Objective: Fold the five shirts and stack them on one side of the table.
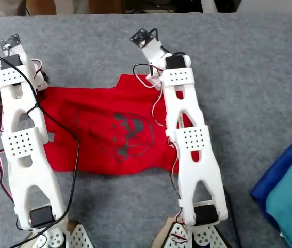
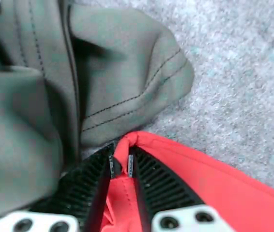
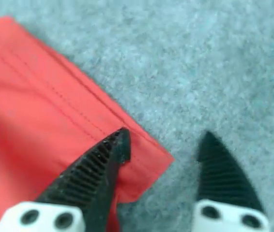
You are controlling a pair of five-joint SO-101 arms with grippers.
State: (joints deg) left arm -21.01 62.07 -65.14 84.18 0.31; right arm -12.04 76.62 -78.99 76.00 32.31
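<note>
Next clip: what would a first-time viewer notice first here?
The red shirt spread across the middle of the grey table draws the eye first. The left gripper is shut on a fold of its edge beside a grey shirt, while the right gripper hangs open over a corner. At the right of the high view lie folded blue and teal garments.

Shirt (image 1: 104,129) on table (image 1: 249,62); probable stack (image 1: 286,194) right
</note>
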